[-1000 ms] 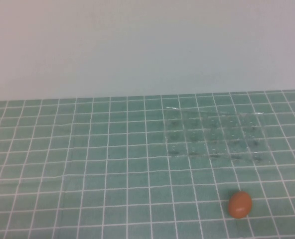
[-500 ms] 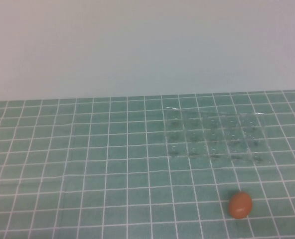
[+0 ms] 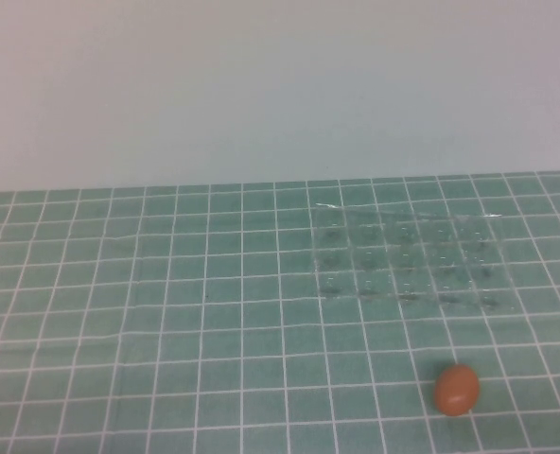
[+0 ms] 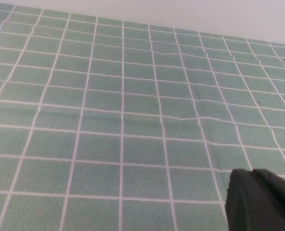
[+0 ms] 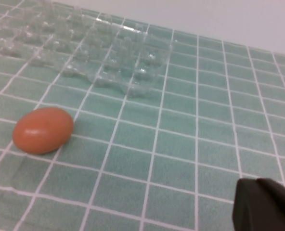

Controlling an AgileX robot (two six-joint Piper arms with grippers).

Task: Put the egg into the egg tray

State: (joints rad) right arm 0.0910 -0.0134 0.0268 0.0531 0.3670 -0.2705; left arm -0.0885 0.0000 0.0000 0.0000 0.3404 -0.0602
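Note:
The orange-brown egg [image 3: 456,389] lies on the green grid mat near the front right; it also shows in the right wrist view [image 5: 43,130]. The clear egg tray [image 3: 496,305] lies flat on the mat behind the egg, about two grid squares away, and all its cups are bare; it also shows in the right wrist view [image 5: 133,89]. Neither gripper shows in the high view. My left gripper [image 4: 260,199] is shut and empty over bare mat. My right gripper [image 5: 265,204] is shut and empty, a few squares to the side of the egg.
The green grid mat [image 3: 166,312] covers the whole table up to a plain pale wall [image 3: 261,85] at the back. A few creases run across the mat [image 4: 195,115].

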